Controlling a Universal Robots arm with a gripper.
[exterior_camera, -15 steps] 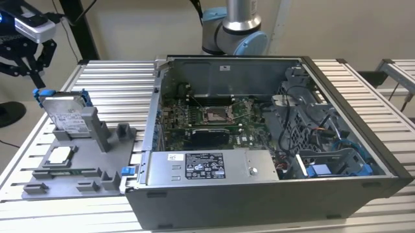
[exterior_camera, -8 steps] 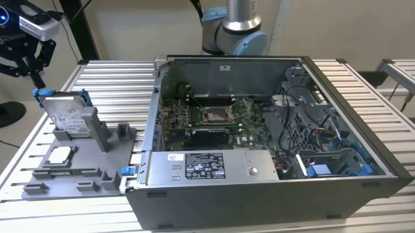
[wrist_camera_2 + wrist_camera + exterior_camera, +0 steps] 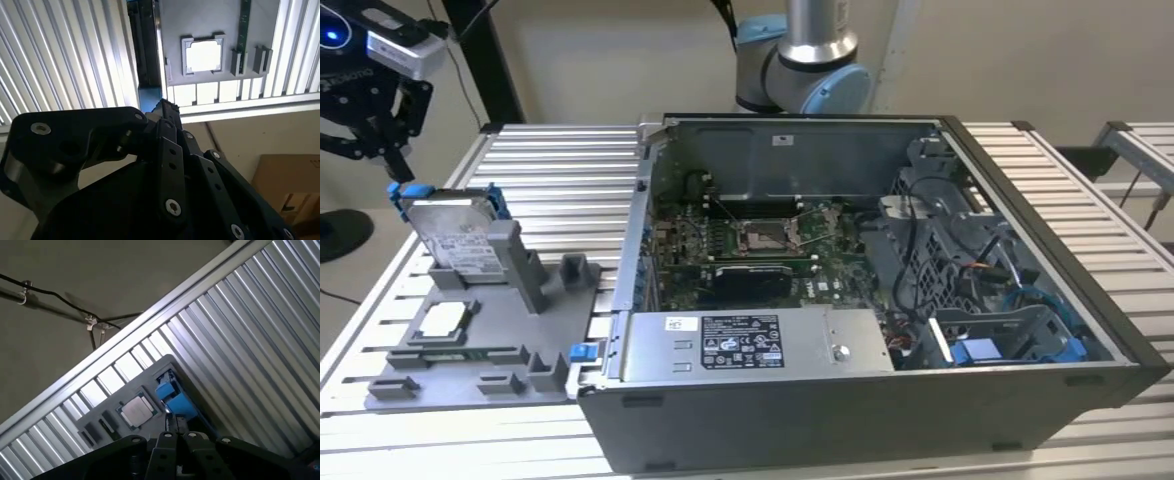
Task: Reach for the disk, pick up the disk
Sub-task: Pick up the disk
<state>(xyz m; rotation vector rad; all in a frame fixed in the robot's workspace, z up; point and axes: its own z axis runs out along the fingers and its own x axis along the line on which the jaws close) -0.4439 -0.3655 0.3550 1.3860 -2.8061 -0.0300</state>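
Note:
The disk [image 3: 454, 235], silver-grey with a white label and a bright blue bracket, stands upright and slightly tilted in a grey holder [image 3: 500, 345] at the exterior view's left. My gripper [image 3: 396, 172] hangs just above its top corner, fingers pressed together over the blue bracket edge. In the second wrist view the black fingertips [image 3: 164, 106] meet right above the blue bracket of the disk [image 3: 149, 97]. In the first wrist view my gripper [image 3: 172, 424] is over the blue bracket end of the disk [image 3: 175, 397].
A small square silver chip [image 3: 443, 320] lies in the holder in front of the disk, also seen as the chip [image 3: 202, 55] and the chip [image 3: 137, 410]. An open computer case [image 3: 854, 300] stands at the exterior view's right. The arm's base [image 3: 801, 60] rises behind it.

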